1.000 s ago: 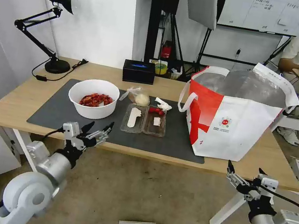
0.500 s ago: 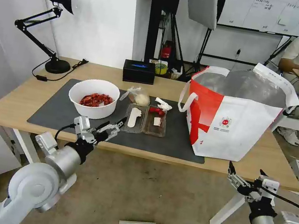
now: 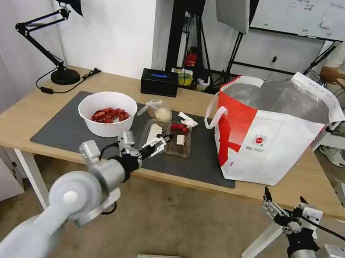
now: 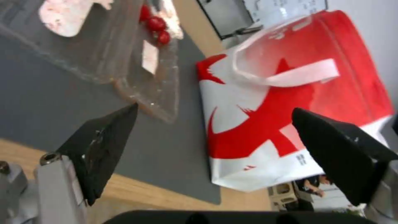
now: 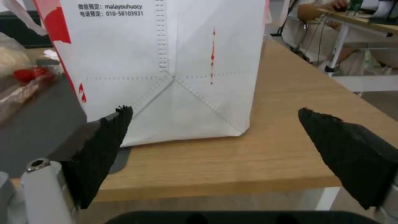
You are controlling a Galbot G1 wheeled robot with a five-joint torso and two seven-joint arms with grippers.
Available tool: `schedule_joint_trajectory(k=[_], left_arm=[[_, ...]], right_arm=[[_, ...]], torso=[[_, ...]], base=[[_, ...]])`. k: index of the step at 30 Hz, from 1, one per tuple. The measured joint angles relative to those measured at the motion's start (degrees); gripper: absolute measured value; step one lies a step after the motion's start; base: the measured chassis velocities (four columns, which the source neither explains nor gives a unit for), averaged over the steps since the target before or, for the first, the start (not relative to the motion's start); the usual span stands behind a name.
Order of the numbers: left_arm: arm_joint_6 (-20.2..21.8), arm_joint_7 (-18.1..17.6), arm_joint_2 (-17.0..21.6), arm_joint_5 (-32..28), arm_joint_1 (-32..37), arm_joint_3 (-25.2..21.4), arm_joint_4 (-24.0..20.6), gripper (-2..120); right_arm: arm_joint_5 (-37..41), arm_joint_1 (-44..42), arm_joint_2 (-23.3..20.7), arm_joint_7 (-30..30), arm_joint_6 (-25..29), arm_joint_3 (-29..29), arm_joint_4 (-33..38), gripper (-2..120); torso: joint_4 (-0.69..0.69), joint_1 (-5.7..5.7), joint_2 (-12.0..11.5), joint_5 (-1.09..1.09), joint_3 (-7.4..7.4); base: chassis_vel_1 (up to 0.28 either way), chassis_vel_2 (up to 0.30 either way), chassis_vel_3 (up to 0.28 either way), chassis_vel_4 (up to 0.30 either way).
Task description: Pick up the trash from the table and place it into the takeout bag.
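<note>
While the right gripper (image 3: 283, 201) hovers just off the table's (image 3: 14, 119) near edge in front of the takeout bag (image 3: 269, 137), jaws wide apart and holding nothing, the left gripper (image 3: 159, 142) reaches over the dark grey mat (image 3: 61, 127) with its jaws spread and empty, tips just above the near end of the clear plastic tray (image 3: 167, 139). Left of the tray sits the white bowl (image 3: 106, 113) of red shells; behind the tray lie the clear bag with a beige lump (image 3: 160, 111) and the crumpled tissue (image 3: 188, 120), and the upright bag stands open to its right
</note>
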Motion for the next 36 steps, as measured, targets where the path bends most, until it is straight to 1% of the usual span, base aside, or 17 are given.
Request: schedule_joint_trajectory(k=[1, 3, 4, 6, 7, 10, 14, 17, 18, 22, 26, 28, 36], left_arm=[[0.0, 0.0, 0.0, 0.0, 0.0, 0.0, 0.0, 100], [-0.3, -1.7, -1.1, 0.4, -0.1, 0.2, 0.9, 100], [-0.3, -1.7, -1.1, 0.4, -0.1, 0.2, 0.9, 100], [-1.0, -3.0, -2.3, 1.2, -0.3, 0.3, 2.1, 100], [-1.0, -3.0, -2.3, 1.2, -0.3, 0.3, 2.1, 100], [-1.6, -4.1, -4.0, 2.1, -0.7, 0.4, 4.0, 100], [-1.9, -4.8, -5.4, 2.8, -0.9, 0.6, 4.9, 100], [-2.4, -5.7, -7.5, 3.8, -1.2, 0.7, 6.5, 100], [-2.4, -5.7, -7.5, 3.8, -1.2, 0.7, 6.5, 100], [-2.6, -6.3, -9.9, 4.7, -1.6, 0.3, 8.1, 100], [-2.6, -6.4, -11.0, 4.9, -1.7, -0.1, 8.7, 100], [-2.7, -6.4, -12.3, 5.4, -1.9, -0.5, 9.6, 100], [-3.0, -6.4, -14.2, 6.3, -2.5, -0.5, 11.6, 100]], right_arm=[[0.0, 0.0, 0.0, 0.0, 0.0, 0.0, 0.0, 100], [0.0, 0.0, 0.0, 0.0, 0.0, 0.0, 0.0, 100], [0.0, 0.0, 0.0, 0.0, 0.0, 0.0, 0.0, 100], [0.0, 0.0, 0.1, 0.0, 0.0, 0.0, -0.1, 100], [0.0, 0.0, 0.1, 0.0, 0.0, 0.0, -0.1, 100], [0.0, 0.1, 0.2, 0.0, 0.0, 0.0, -0.3, 100], [0.0, 0.1, 0.2, 0.0, 0.0, 0.0, -0.5, 100], [0.0, 0.2, 0.2, 0.0, 0.1, 0.1, -0.6, 100], [0.0, 0.2, 0.2, 0.0, 0.1, 0.1, -0.6, 100], [0.0, 0.3, 0.2, 0.0, 0.1, 0.2, -0.9, 100], [0.0, 0.3, 0.3, 0.0, 0.1, 0.2, -1.1, 100], [0.0, 0.4, 0.3, 0.0, 0.1, 0.3, -1.3, 100], [0.0, 0.5, 0.3, 0.0, 0.2, 0.3, -1.6, 100]], torso=[[0.00, 0.00, 0.0, 0.00, 0.00], [0.00, 0.01, 0.0, 0.00, 0.01], [0.00, 0.01, 0.0, 0.00, 0.01], [0.00, 0.00, 0.0, -0.01, 0.00], [0.00, 0.00, 0.0, -0.01, 0.00], [0.00, 0.00, 0.0, 0.00, 0.01], [0.00, 0.00, 0.0, 0.00, 0.00], [0.00, 0.00, 0.0, 0.00, 0.01], [0.00, 0.00, 0.0, 0.00, 0.01], [0.00, 0.00, 0.0, 0.01, 0.00], [0.00, 0.00, 0.0, 0.00, 0.00], [0.00, 0.00, 0.0, 0.00, 0.00], [0.00, 0.00, 0.0, 0.01, 0.00]], base=[[0.000, 0.000, 0.000, 0.000], [0.000, 0.000, 0.000, 0.000], [0.000, 0.000, 0.000, 0.000], [0.000, 0.000, 0.000, 0.000], [0.000, 0.000, 0.000, 0.000], [0.000, 0.000, 0.000, 0.000], [0.000, 0.000, 0.000, 0.000], [0.000, 0.000, 0.000, 0.000], [0.000, 0.000, 0.000, 0.000], [0.000, 0.000, 0.000, 0.000], [0.000, 0.000, 0.000, 0.000], [0.000, 0.000, 0.000, 0.000], [0.000, 0.000, 0.000, 0.000]])
